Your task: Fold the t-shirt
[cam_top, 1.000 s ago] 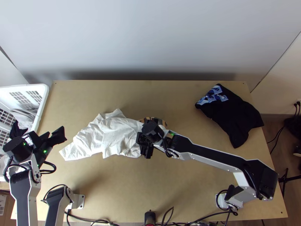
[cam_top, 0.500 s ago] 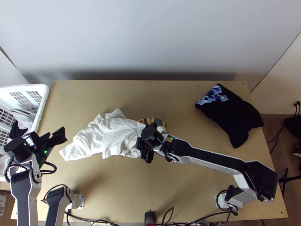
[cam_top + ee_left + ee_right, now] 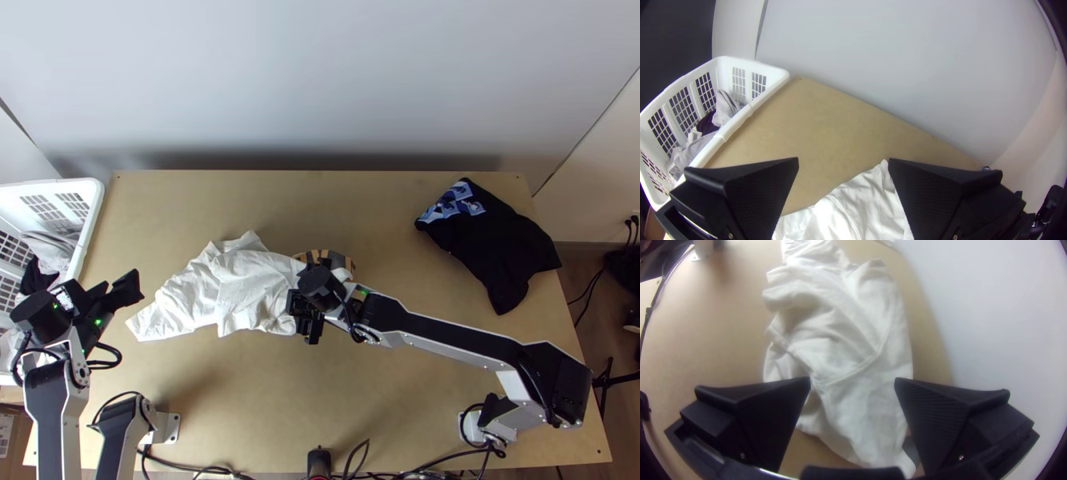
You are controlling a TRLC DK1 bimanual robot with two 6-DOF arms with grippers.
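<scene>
While the right gripper (image 3: 307,296) is at the right-hand end of the white t-shirt (image 3: 256,288), its two fingers stand wide apart. The right wrist view shows cloth lying in the gap between them, unclamped. Whether either finger touches the cloth cannot be determined. Relative to the earliest frame, this gripper sits slightly closer to the table's near edge. Relative to the middle frame, it is displaced slightly toward the left.

The left gripper (image 3: 120,286) is at the left side of the table, beside the basket (image 3: 94,200). Its two fingers are likewise spread, with nothing held. Its position is practically the same as in the earliest frame.

The t-shirt lies left of the table's middle, its long direction running from left to right. It is wrinkled and irregular, with overlapping layers toward its middle; its lie matches the earlier frames. One striped patch (image 3: 340,258) shows at its right-hand end, beside the right gripper. Whether the patch is part of the shirt cannot be determined.

Count of items: two grippers, two fingers on each; one white t-shirt; one black garment (image 3: 504,248) with a blue-and-white print, lying at the far right of the table (image 3: 384,208); one white basket at the left edge, containing light-coloured cloths (image 3: 726,109) and at least one dark cloth (image 3: 706,123). Several cables (image 3: 436,462) run along the near edge.
</scene>
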